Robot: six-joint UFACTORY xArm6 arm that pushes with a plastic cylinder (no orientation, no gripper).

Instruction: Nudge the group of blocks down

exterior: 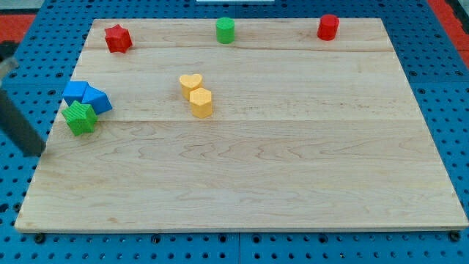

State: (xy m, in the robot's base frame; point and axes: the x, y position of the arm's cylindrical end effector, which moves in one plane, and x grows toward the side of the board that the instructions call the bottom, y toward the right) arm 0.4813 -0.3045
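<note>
A blue cube (75, 92), a blue triangular block (98, 100) and a green star (79, 118) sit touching in a cluster at the board's left edge. A yellow heart (190, 82) and a yellow hexagonal block (201, 103) touch each other left of the board's centre. My tip (34, 152) is at the view's left, off the board's left edge, below and left of the green star and apart from it. The rod slants up to the view's left edge.
A red star (117, 38), a green cylinder (225, 30) and a red cylinder (327, 27) stand apart along the top of the wooden board (293, 169). A blue pegboard (15, 183) surrounds the board.
</note>
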